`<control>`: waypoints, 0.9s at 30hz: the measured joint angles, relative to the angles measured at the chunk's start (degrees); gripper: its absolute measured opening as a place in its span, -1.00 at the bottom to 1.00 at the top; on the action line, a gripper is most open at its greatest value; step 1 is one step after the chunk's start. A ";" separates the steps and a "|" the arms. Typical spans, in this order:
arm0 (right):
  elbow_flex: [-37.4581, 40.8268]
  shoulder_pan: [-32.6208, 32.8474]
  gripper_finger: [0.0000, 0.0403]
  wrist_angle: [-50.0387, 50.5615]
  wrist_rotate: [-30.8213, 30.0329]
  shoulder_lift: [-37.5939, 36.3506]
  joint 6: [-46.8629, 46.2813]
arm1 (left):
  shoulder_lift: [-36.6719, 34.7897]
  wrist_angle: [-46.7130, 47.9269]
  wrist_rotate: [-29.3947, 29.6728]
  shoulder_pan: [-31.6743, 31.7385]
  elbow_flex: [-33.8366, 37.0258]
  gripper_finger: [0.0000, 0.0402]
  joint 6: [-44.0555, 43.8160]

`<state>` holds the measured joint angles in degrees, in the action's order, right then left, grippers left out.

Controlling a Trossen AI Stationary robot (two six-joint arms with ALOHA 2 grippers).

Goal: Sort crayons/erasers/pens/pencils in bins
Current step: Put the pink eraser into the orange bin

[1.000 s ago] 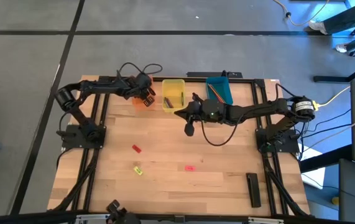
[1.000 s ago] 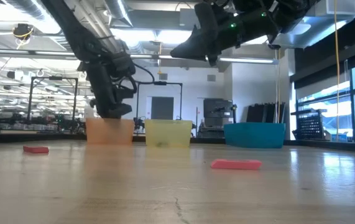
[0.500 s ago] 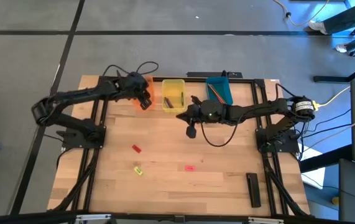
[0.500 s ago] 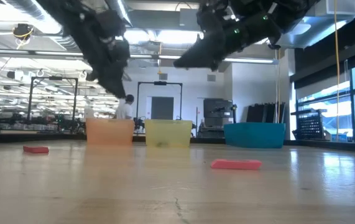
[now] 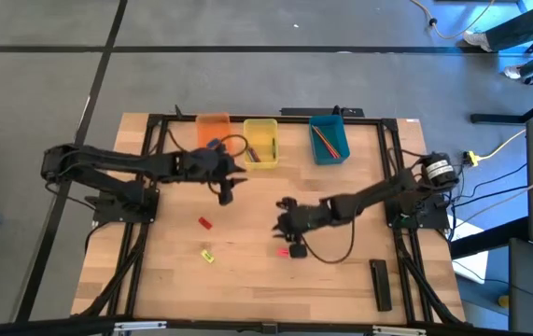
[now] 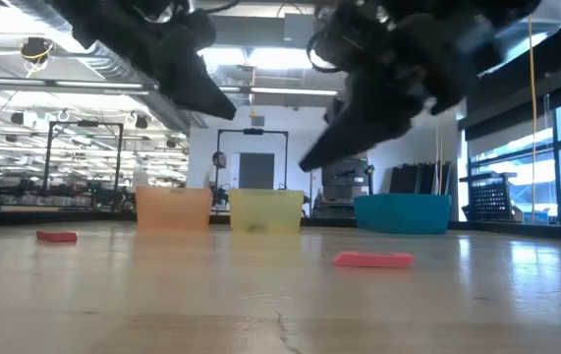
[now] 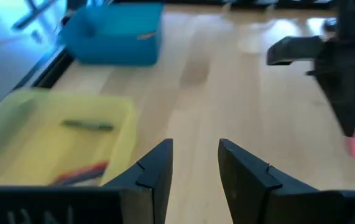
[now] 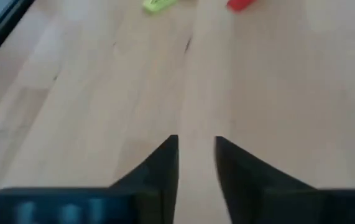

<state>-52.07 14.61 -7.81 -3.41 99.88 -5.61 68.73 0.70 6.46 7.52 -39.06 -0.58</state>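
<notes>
Three translucent bins stand in a row along the far edge of the table: an orange bin on the left, a yellow bin in the middle and a teal-blue bin on the right. In the left wrist view the yellow bin holds short crayons, one dark green and one reddish-brown. From above, long thin pencils in orange and red lie slanted inside the teal-blue bin.

Three small chunky erasers lie loose on the bare wood. A red eraser sits left of centre, a yellow eraser lies nearer the front edge just below it, and a pink eraser lies near the middle; in the low view the pink one is a flat oblong block resting on the table.

The left gripper hangs above the table just near of the orange and yellow bins; its fingers stand apart with a clear gap and nothing between them. The right gripper is over the middle of the table, just above and beside the pink eraser; its fingers are parted with bare wood showing between them, holding nothing. A long black flat bar lies near the front right corner.
</notes>
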 joint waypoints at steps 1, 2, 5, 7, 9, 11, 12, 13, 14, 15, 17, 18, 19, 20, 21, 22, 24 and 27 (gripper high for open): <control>0.00 1.41 -0.38 0.59 -1.31 0.00 -1.54 | 0.00 -1.51 -0.02 -0.99 0.53 -0.40 0.52; 0.00 2.64 -0.31 0.71 -2.42 0.00 -3.27 | -0.02 -3.18 -0.09 -1.98 1.07 -0.40 1.04; 0.00 6.19 -0.14 1.18 -3.58 0.01 -7.55 | 0.46 -7.57 -1.54 -4.94 3.05 -0.40 2.60; -0.04 8.22 -0.09 1.97 -4.57 0.80 -9.24 | 1.55 -11.92 -1.90 -6.97 5.03 -0.40 2.74; -0.02 10.03 -0.08 3.95 -6.42 1.97 -10.63 | 3.26 -16.65 -1.90 -8.89 6.51 -0.40 3.85; 0.00 11.40 -0.10 3.80 -7.62 3.41 -11.14 | 5.26 -20.56 -1.78 -10.59 7.81 -0.40 5.47; -0.01 11.88 -0.11 3.69 -8.57 4.12 -11.77 | 6.37 -21.78 -1.60 -11.43 8.30 -0.40 6.16; -0.02 12.13 -0.13 3.58 -9.05 4.82 -12.26 | 7.80 -23.62 -1.62 -12.11 8.41 -0.40 6.85; -0.02 12.31 -0.14 3.69 -9.54 5.52 -12.62 | 8.86 -24.69 -1.62 -12.71 8.41 -0.40 7.36; -0.02 12.33 -0.16 3.71 -9.64 6.26 -13.59 | 9.72 -25.52 -1.62 -13.28 8.41 -0.40 7.79; -0.02 12.33 -0.20 4.25 -9.81 7.29 -15.24 | 12.08 -27.97 -1.61 -14.19 8.25 -0.40 8.62; -0.06 12.33 -0.22 4.11 -9.78 7.79 -16.05 | 13.16 -28.90 -1.60 -14.55 8.25 -0.40 8.91; -0.15 12.33 -0.23 4.14 -10.03 8.18 -16.73 | 14.12 -29.81 -1.60 -14.88 8.27 -0.40 9.28; -0.17 12.31 -0.25 4.33 -10.36 8.52 -17.08 | 14.96 -30.96 -1.61 -15.22 8.27 -0.40 9.80; -0.17 12.25 -0.27 4.43 -10.19 8.93 -17.61 | 15.82 -32.05 -1.62 -15.49 8.25 -0.40 10.24; -0.26 12.29 -0.30 4.55 -10.49 9.13 -18.07 | 16.51 -32.75 -1.55 -15.71 8.25 -0.40 10.69; -0.31 12.31 -0.35 5.03 -11.69 9.27 -18.46 | 17.63 -33.53 -1.51 -16.03 8.27 -0.40 11.67; -0.27 12.33 -0.44 5.56 -12.59 9.33 -19.00 | 18.36 -34.77 -1.46 -16.21 8.27 -0.40 12.16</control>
<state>-52.34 26.94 -2.25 -16.00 109.20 -24.61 87.09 -34.07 4.99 -8.69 -30.79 11.58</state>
